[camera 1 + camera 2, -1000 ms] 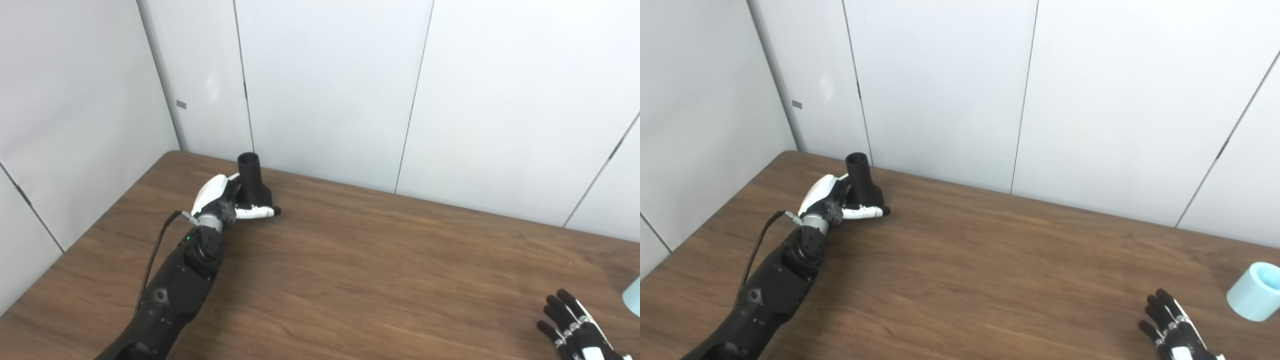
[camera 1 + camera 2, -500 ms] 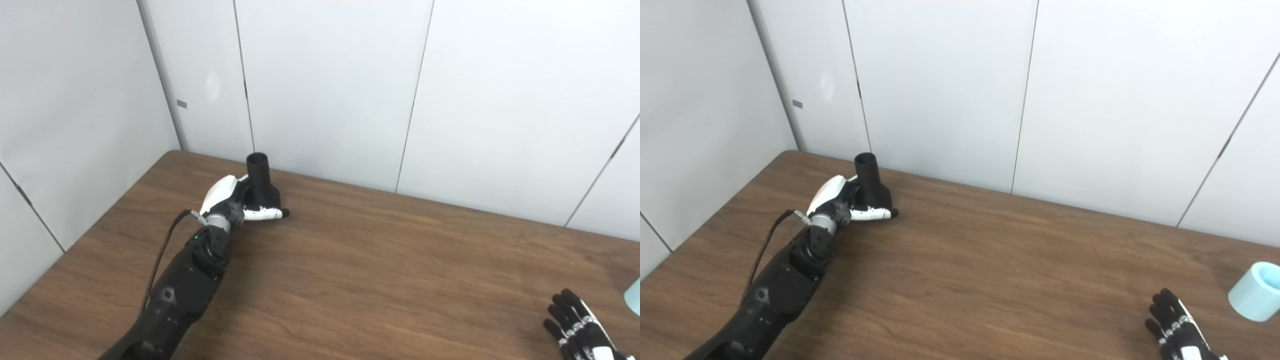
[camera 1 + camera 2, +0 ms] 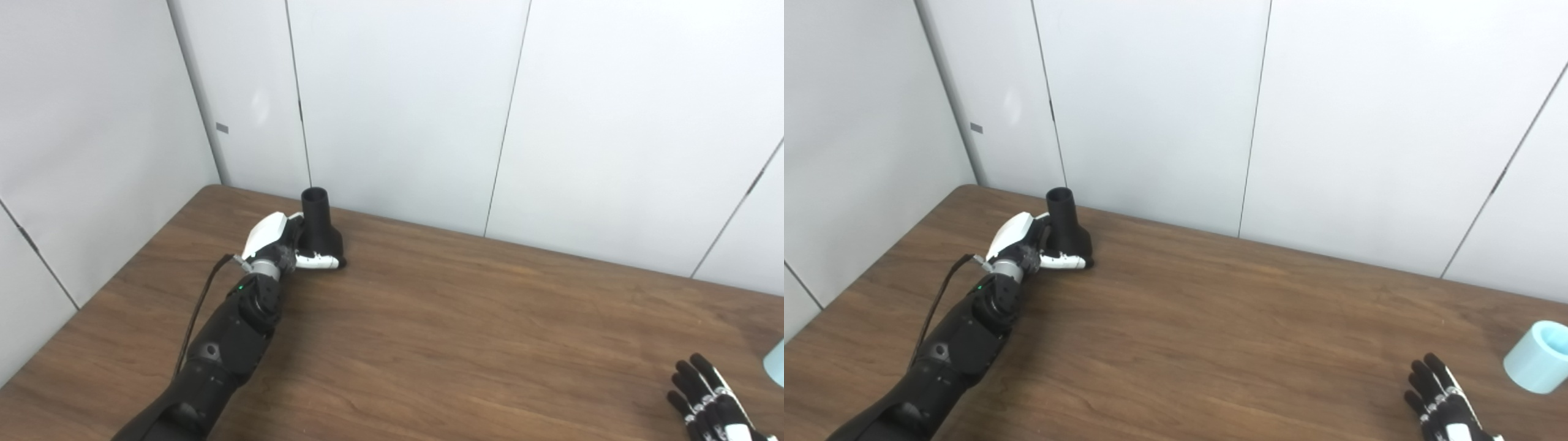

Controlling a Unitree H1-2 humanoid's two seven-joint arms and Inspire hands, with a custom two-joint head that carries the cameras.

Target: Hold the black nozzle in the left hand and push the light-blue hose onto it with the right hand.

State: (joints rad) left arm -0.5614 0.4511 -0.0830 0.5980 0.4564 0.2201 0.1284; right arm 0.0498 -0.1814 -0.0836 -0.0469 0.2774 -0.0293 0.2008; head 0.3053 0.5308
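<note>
The black nozzle (image 3: 317, 219) stands upright on its wide base at the far left of the wooden table (image 3: 459, 318), its round opening facing up. My left hand (image 3: 277, 241) wraps it from the left, with the white thumb (image 3: 315, 262) lying across the front of the base, so the hand is shut on it. The light-blue hose (image 3: 1540, 356), a short wide tube, lies at the table's right edge. My right hand (image 3: 1439, 401) rests low at the bottom right, fingers spread and holding nothing, a short way left of the hose.
White wall panels stand right behind the table's far edge, close to the nozzle. A black cable (image 3: 197, 312) runs along my left forearm. The wide middle of the table lies between the two hands.
My left hand shifted the nozzle a little to the right, then the thumb drew in against its base. My right hand slipped slightly to the right in the picture.
</note>
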